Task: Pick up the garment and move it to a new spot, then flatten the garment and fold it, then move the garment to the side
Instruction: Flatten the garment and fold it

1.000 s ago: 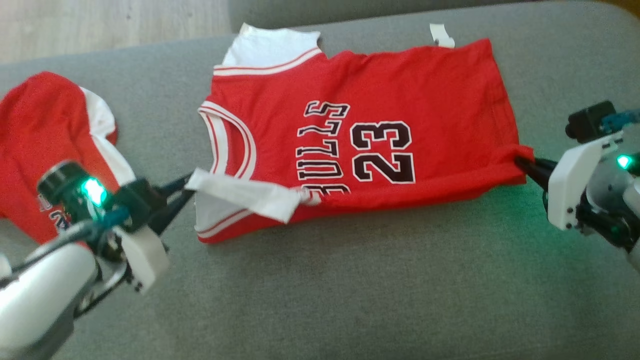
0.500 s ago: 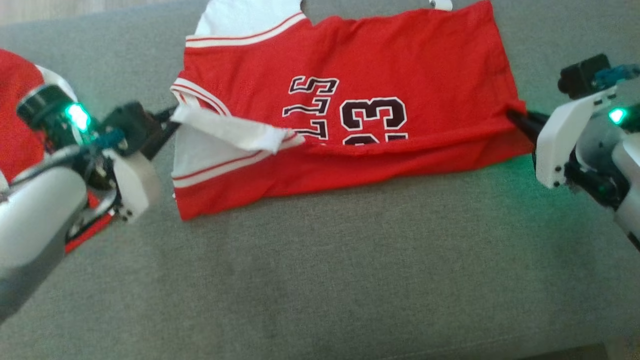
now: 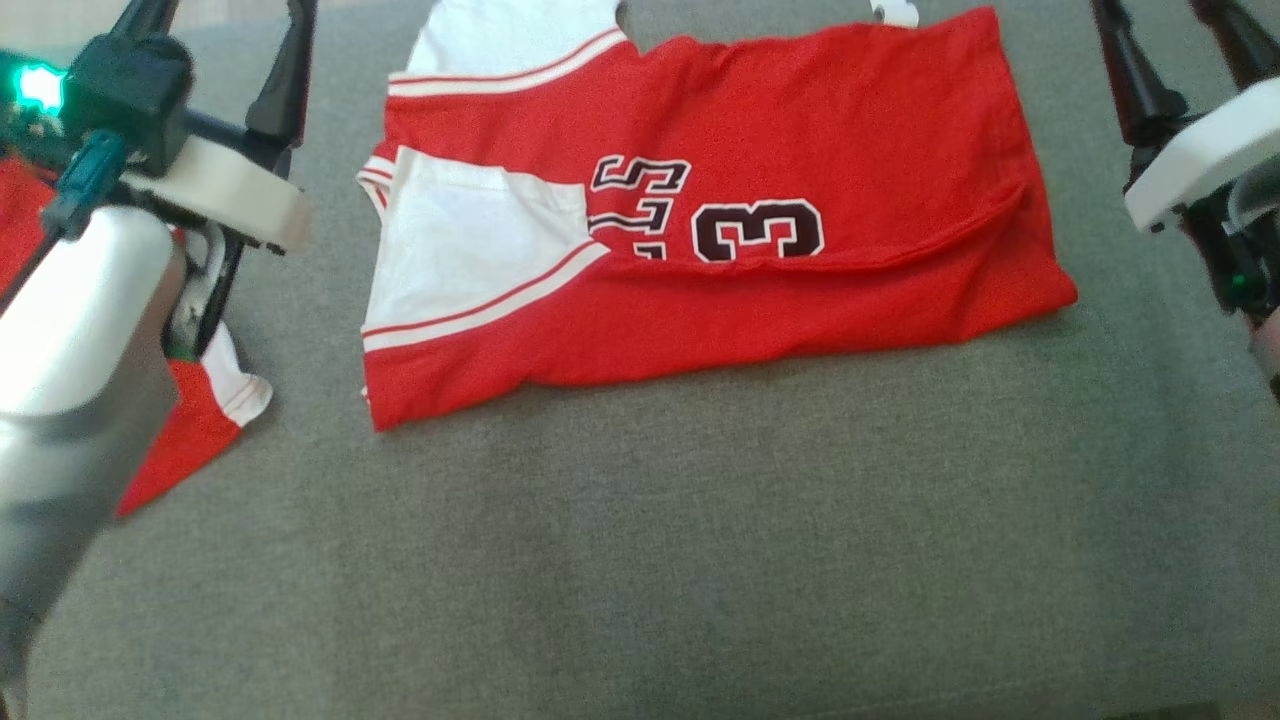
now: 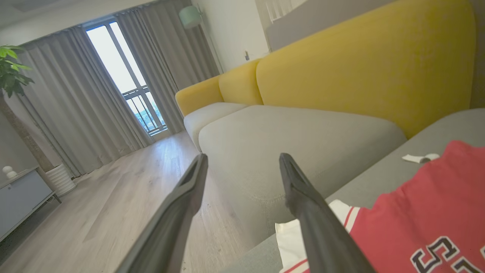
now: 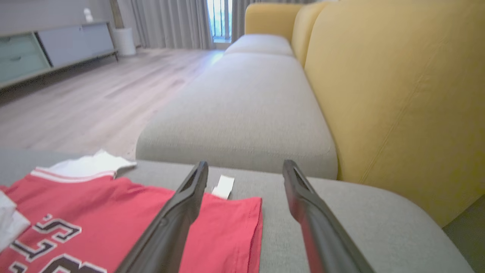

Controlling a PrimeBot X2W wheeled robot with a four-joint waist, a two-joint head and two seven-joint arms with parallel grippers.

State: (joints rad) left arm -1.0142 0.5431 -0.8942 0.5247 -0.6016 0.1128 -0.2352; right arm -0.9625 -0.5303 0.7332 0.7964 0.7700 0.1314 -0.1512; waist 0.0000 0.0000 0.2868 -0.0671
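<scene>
1. The red jersey (image 3: 700,230) lies flat on the grey cushion (image 3: 700,560), with its near edge folded up over the number.
2. The left gripper (image 4: 242,157) and right gripper (image 5: 245,163) are both spread wide and holding nothing, one off each end of it.
3. A second jersey (image 3: 200,430) sits off to the left.
4. Room stuff: yellow sofa back (image 4: 360,64), wood floor (image 4: 113,197), grey curtains (image 4: 68,98).

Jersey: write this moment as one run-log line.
jersey: near edge folded over, on grey cushion | left gripper: open, empty | right gripper: open, empty

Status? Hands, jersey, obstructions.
Left hand open, right hand open, both empty. Red-and-white jersey partly folded, flat on grey cushion. Second red garment at left, apart, not blocking.
</scene>
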